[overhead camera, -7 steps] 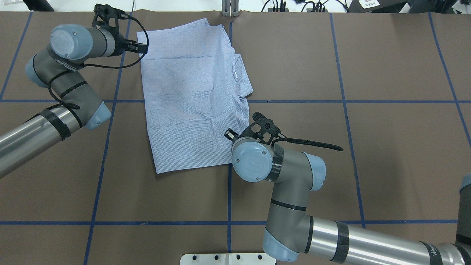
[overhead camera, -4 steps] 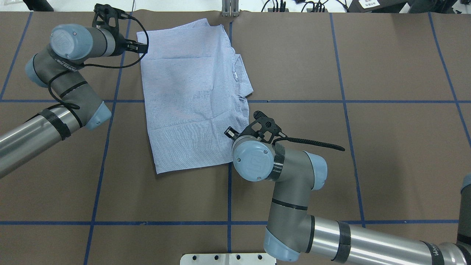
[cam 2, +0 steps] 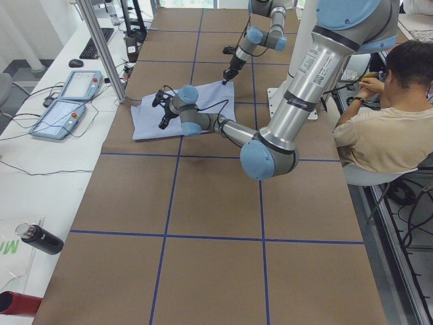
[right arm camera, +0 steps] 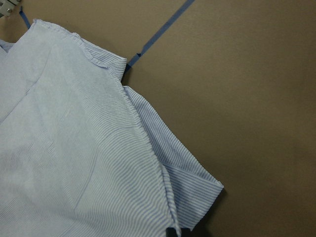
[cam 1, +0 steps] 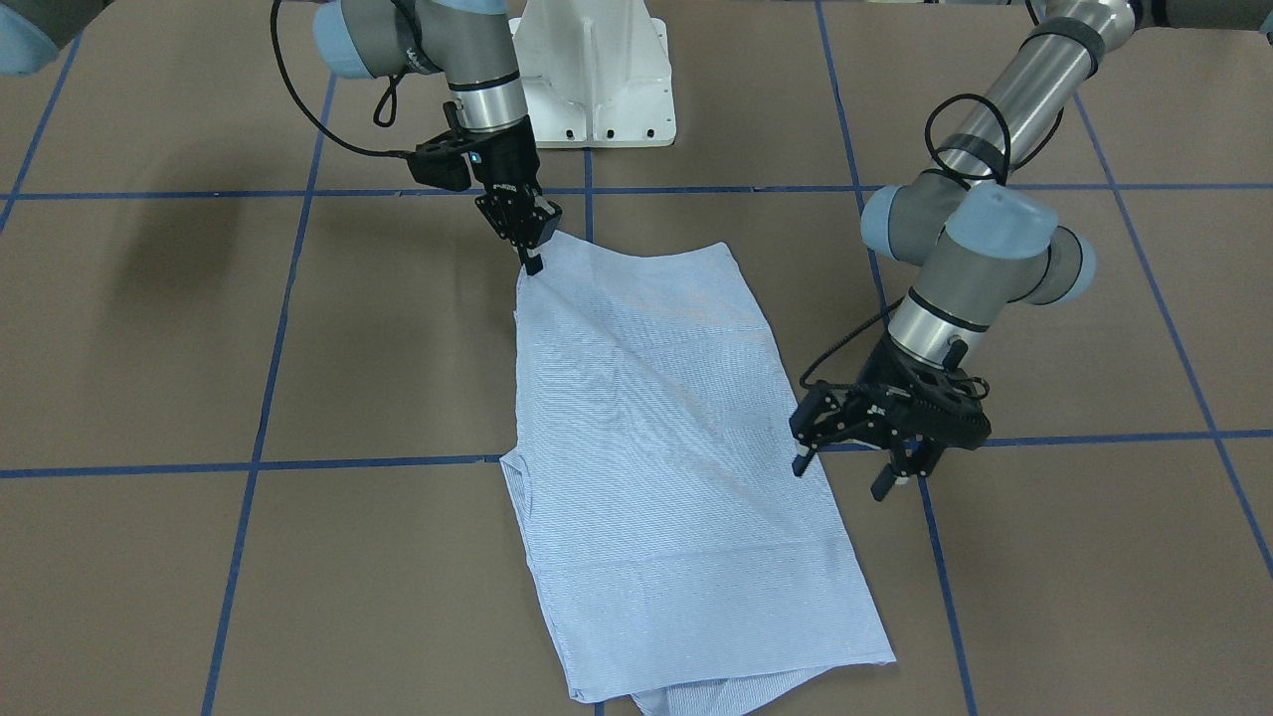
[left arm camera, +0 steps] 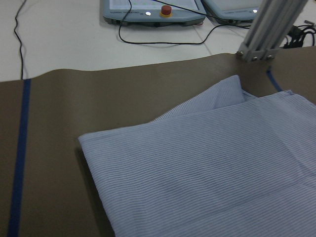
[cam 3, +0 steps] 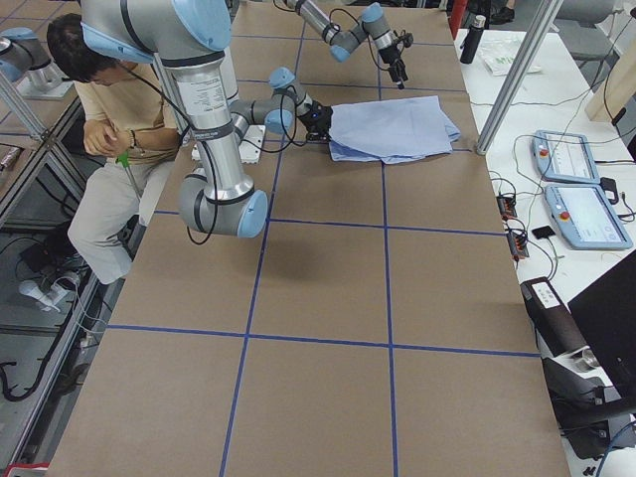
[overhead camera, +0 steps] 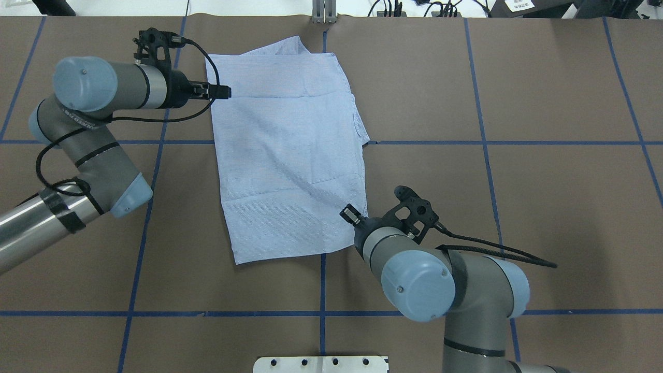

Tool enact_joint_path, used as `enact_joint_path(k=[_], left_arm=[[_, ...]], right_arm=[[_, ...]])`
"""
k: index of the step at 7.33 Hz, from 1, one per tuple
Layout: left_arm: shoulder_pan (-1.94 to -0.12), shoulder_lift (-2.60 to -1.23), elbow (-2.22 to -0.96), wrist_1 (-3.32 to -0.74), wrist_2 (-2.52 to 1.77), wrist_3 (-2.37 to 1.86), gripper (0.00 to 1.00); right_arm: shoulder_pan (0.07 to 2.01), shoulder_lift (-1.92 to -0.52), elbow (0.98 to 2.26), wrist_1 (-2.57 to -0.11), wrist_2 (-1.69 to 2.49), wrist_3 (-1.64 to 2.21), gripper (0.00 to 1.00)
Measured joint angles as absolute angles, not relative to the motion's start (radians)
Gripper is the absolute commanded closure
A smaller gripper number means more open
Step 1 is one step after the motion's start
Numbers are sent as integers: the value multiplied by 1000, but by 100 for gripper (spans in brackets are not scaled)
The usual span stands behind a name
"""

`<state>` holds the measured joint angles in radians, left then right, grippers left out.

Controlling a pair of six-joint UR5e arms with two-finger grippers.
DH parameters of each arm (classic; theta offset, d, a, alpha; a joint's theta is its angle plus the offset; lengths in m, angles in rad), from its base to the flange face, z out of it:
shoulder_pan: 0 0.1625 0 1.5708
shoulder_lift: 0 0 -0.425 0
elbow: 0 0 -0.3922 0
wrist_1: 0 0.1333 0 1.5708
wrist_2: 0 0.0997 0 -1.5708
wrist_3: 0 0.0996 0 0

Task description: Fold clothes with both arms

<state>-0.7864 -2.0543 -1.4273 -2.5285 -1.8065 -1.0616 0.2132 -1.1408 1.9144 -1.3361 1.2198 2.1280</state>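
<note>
The striped light blue shirt lies folded into a rough rectangle on the brown table, with the collar tucked under its right edge. My left gripper hovers over the shirt's far left edge, open with nothing between its fingers. My right gripper is at the near right corner of the shirt, its fingers pressed together on the cloth's edge. Only the right wrist view shows its own fingertips; the left one looks over the folded far corner.
The white pedestal base stands at the table's near edge. An aluminium post and control pendants are past the far edge. A seated person is beside the robot. Blue tape lines grid the table.
The shirt has shifted right and toward the robot, and its label no longer shows. Both grippers moved the same way, the left arm farther.
</note>
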Motion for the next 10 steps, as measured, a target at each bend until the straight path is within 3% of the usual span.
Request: enact_joint_path(k=[3, 6, 10], left_arm=[[-609, -1839, -1783, -2521, -1784, -1306, 0], [-567, -1760, -1833, -2517, -1759, -1341, 0], [-345, -1729, -1839, -2497, -1536, -1556, 0]], right_arm=[[143, -1195, 1950, -1338, 1145, 2144, 100], [168, -1176, 1860, -1325, 1129, 2121, 100], [173, -1148, 1812, -1320, 1092, 2116, 100]])
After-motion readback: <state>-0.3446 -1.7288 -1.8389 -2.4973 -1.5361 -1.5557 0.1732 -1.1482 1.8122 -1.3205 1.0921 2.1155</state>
